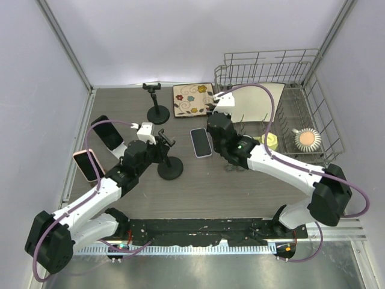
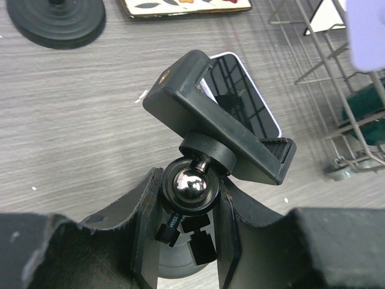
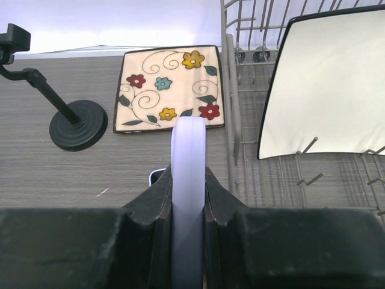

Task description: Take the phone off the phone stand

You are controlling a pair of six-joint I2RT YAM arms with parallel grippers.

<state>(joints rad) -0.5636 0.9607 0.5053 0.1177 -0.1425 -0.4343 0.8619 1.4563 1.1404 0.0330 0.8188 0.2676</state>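
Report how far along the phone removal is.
Done: the clamp is empty. In hand: right fingers pinch the lavender phone edge-on; left fingers brace the stand at its ball joint. Left: set the phone down, release the stand.

My top camera hangs above and behind the near edge of the table (image 1: pixel 198 192), looking steeply down over all of it. The left wrist view sits tight against the phone stand (image 2: pixel 204 120), facing about 1 o'clock. The right wrist view faces 12 o'clock (well above the tabletop). All three share the floral plate (image 3: pixel 168 87) and the spare stand (image 3: pixel 77 123).
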